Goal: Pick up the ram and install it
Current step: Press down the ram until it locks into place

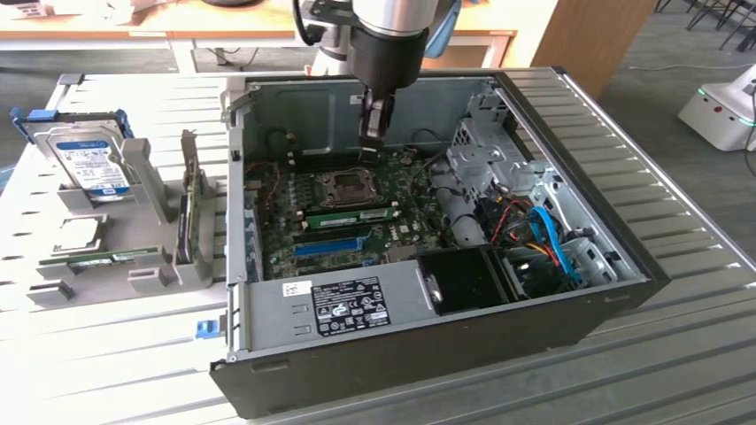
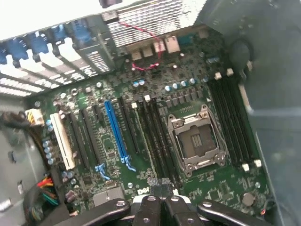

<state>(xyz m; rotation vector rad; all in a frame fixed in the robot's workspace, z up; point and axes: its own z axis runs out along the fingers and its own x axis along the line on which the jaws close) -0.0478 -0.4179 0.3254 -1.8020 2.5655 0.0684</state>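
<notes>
A long green ram stick (image 1: 354, 215) with dark chips stands in a slot on the motherboard, just in front of the CPU socket (image 1: 351, 186). A second thin green stick (image 1: 112, 258) lies in the grey fixture on the exterior view's left. My gripper (image 1: 374, 135) hangs over the back of the board, behind the socket, well above the ram. In the wrist view its fingers (image 2: 149, 203) are pressed together, the gripper (image 2: 162, 186) is shut and I see nothing between them. Below them lie the CPU socket (image 2: 195, 141) and dark memory slots (image 2: 155, 136).
The open computer case (image 1: 590, 168) walls in the board on all sides. A blue slot (image 1: 328, 245) lies in front of the ram, with blue and orange cables (image 1: 546, 239) to the right. A hard drive (image 1: 95, 164) stands in the fixture. A white machine (image 1: 721, 111) sits far right.
</notes>
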